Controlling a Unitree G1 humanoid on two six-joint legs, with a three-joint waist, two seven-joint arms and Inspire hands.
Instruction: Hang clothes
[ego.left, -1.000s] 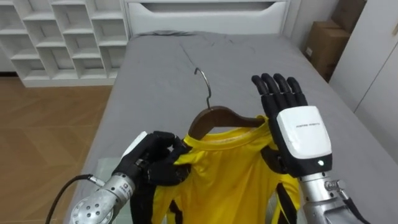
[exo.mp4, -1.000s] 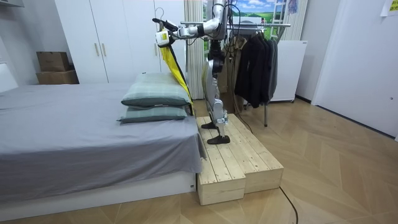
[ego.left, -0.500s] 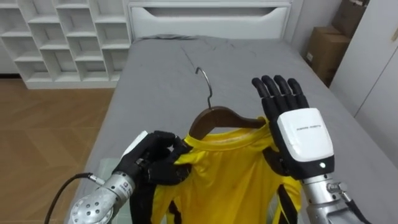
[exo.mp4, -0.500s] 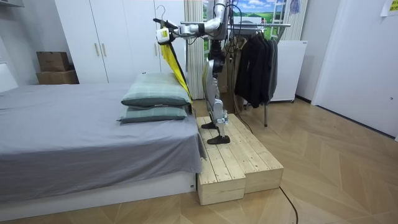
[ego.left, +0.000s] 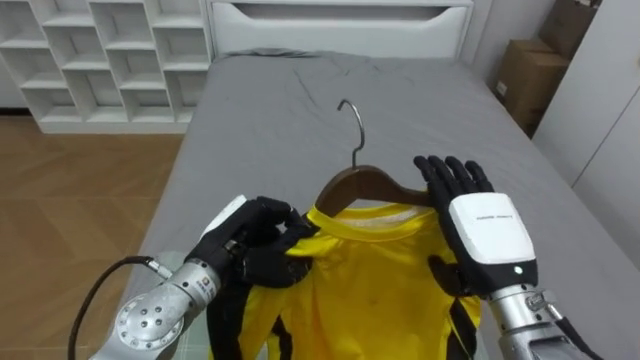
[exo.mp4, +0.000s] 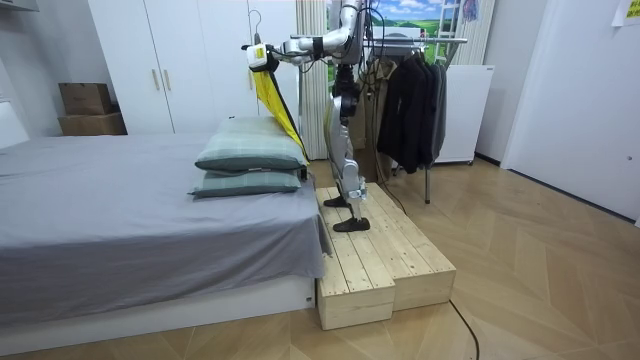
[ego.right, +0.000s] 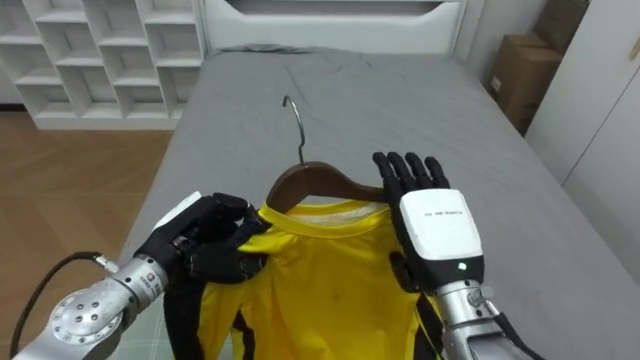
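A yellow shirt (ego.left: 370, 270) with black trim hangs on a brown wooden hanger (ego.left: 360, 185) whose metal hook (ego.left: 352, 115) points up. My left hand (ego.left: 255, 245) is curled round the shirt's left shoulder at the hanger's end. On the other side, my right hand (ego.left: 480, 225) lies with straight fingers against the hanger's right shoulder. In the room view I stand on a wooden platform (exo.mp4: 380, 250) by the bed, both arms stretched out over the pillows (exo.mp4: 250, 155), holding the shirt (exo.mp4: 272, 105) high.
The grey bed (ego.left: 280, 100) lies below the shirt, with white cube shelving (ego.left: 100, 50) to its left and cardboard boxes (ego.left: 525, 70) to its right. A clothes rack (exo.mp4: 415, 95) with dark garments stands behind me. White wardrobes line the wall.
Both hands have carried the hanger and shirt a little higher and farther out over the bed. The right hand's fingers now lean more onto the hanger.
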